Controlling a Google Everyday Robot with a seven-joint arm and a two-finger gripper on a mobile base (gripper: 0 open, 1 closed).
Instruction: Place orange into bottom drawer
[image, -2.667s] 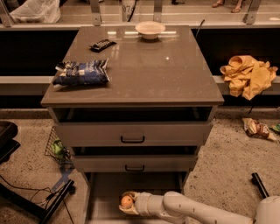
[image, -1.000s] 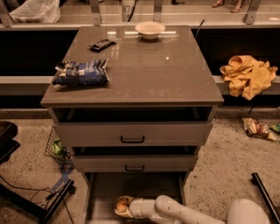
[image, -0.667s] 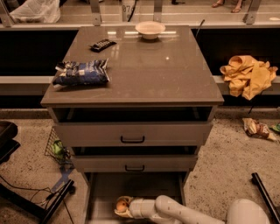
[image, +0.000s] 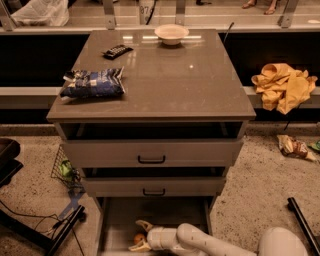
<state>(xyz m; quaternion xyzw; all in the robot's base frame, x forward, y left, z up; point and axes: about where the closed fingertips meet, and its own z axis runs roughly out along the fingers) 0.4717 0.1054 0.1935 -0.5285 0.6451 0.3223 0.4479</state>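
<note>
Gripper (image: 139, 234) flanks orange (image: 139, 239) inside bottom drawer (image: 167, 214).

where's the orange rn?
Camera view, bottom centre-left: the orange is inside the open bottom drawer, between the spread fingers of the gripper, below the two handled drawers.

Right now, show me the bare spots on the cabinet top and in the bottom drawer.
The cabinet top is bare right of the chip bag and remote, in front of the white bowl. In the bottom drawer the floor toward the back is free; the front left is crowded by the orange and the open hand around it.
</note>
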